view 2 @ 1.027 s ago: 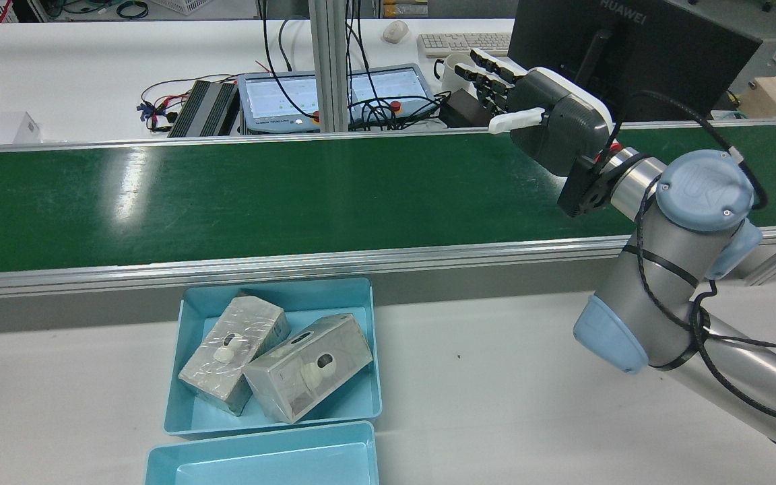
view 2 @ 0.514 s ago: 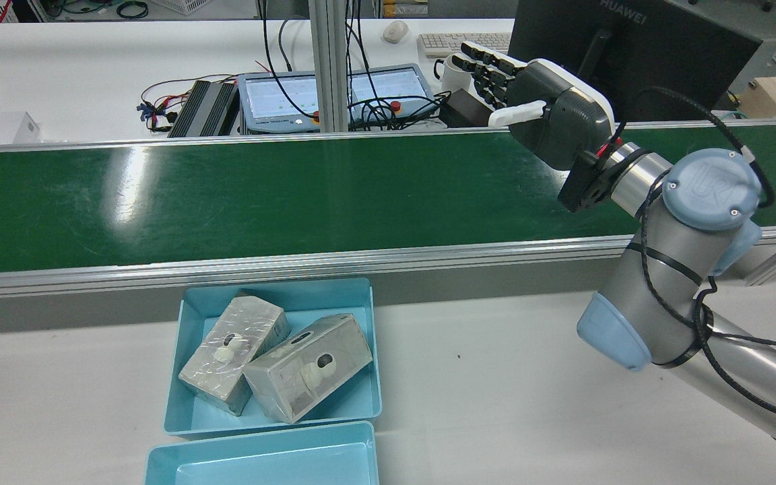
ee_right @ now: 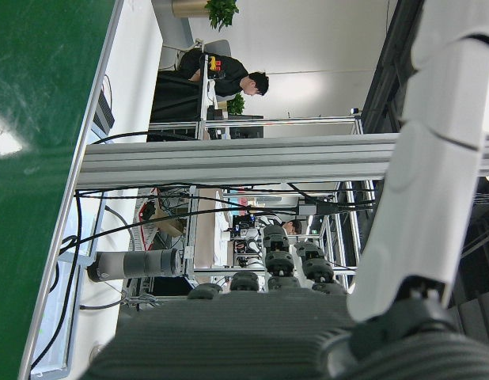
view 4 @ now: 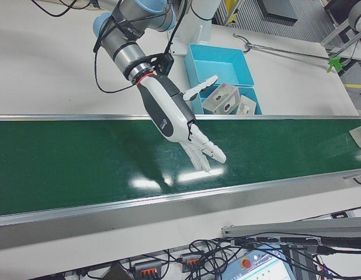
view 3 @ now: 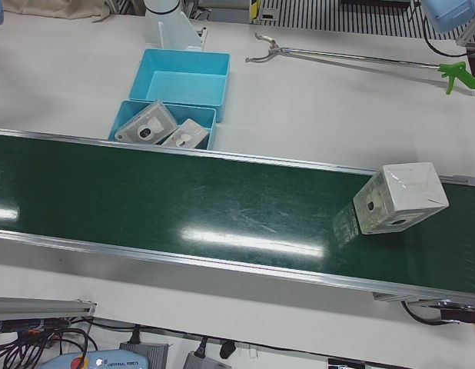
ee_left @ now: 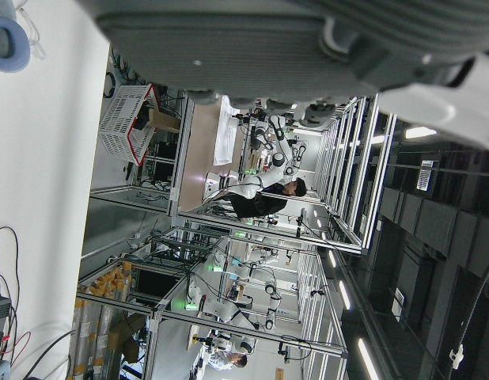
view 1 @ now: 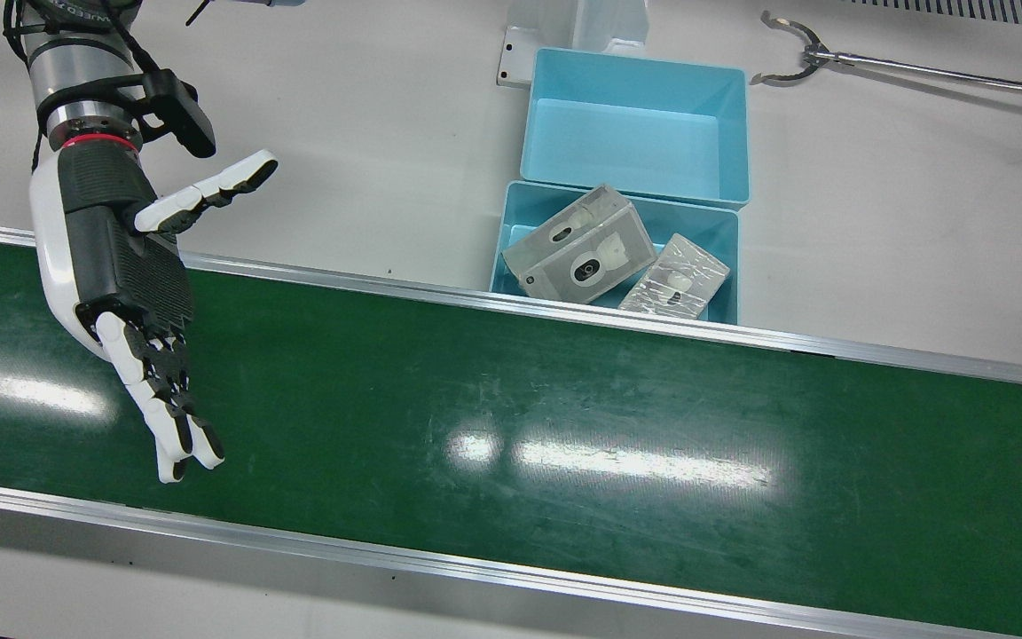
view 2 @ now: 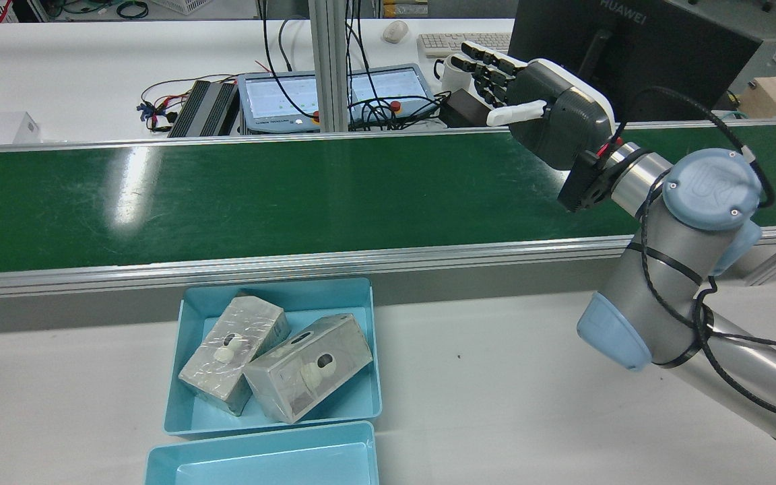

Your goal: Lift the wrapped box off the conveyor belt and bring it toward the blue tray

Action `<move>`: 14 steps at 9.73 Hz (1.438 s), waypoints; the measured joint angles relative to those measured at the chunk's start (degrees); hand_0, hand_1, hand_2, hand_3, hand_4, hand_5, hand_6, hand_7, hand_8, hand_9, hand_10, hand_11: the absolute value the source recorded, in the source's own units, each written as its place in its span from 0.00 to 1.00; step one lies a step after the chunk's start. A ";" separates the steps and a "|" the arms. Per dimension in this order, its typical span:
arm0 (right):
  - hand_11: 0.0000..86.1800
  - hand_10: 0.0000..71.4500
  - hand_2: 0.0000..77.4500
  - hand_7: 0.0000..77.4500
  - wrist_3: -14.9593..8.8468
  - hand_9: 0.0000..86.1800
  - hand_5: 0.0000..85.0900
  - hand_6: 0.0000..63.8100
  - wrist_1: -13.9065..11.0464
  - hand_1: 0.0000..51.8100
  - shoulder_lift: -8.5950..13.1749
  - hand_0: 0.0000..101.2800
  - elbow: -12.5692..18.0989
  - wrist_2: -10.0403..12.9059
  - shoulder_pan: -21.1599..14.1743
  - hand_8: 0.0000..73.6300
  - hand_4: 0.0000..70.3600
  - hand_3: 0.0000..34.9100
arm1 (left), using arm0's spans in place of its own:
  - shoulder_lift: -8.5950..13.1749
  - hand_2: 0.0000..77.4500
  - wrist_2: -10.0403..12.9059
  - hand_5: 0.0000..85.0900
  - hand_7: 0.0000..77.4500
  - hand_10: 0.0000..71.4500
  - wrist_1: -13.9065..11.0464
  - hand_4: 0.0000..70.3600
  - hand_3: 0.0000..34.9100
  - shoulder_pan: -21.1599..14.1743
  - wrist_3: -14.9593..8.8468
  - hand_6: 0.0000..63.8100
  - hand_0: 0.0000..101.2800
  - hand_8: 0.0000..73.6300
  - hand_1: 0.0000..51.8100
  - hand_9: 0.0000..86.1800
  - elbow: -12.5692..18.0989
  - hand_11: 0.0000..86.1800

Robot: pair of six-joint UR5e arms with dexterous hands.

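Task item: white cube-shaped box in clear glossy wrap (view 3: 399, 197), a small dark round mark on its camera-facing side, a second mark on the adjoining face; edges tilted to the belt's run.
Item location: on the dark green conveyor belt (view 3: 184, 200), at its end far from the trays, in the left-front view and partly at the right-front view's right edge; nothing touches it.
Container one: rectangular light-blue plastic tray (view 2: 192, 416) beside the belt rail; holds two silvery film-wrapped boxes (view 2: 234, 353) (view 2: 307, 367) lying askew, touching each other.
Container two: matching light-blue tray (view 1: 724, 133), against the first on the side away from the belt; interior bare.
Right hand (view 1: 125, 266): grey and white, above the belt, palm exposed, fingers (view 1: 176, 426) spread straight, grasping nothing.
Left hand: fingers' state cannot be told; only part of its body shows, in its own camera.
Other: long metal reacher tool (view 3: 353, 60), green-handled, on the white table (view 3: 314, 108).
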 joint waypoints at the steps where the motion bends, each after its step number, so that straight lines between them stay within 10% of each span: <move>1: 0.02 0.00 0.06 0.11 -0.01 0.01 0.06 0.04 0.00 0.18 0.01 0.44 0.00 0.02 0.01 0.01 0.10 0.00 | 0.00 0.01 0.00 0.01 0.01 0.01 0.00 0.00 0.00 0.00 0.00 0.01 0.00 0.01 0.00 0.01 0.00 0.01; 14: 0.02 0.00 0.06 0.16 -0.12 0.01 0.07 0.07 0.00 0.18 0.13 0.44 0.04 0.04 -0.06 0.04 0.14 0.01 | 0.00 0.01 0.00 0.01 0.01 0.00 0.00 0.00 0.00 0.00 0.00 0.01 0.00 0.01 0.00 0.01 0.00 0.01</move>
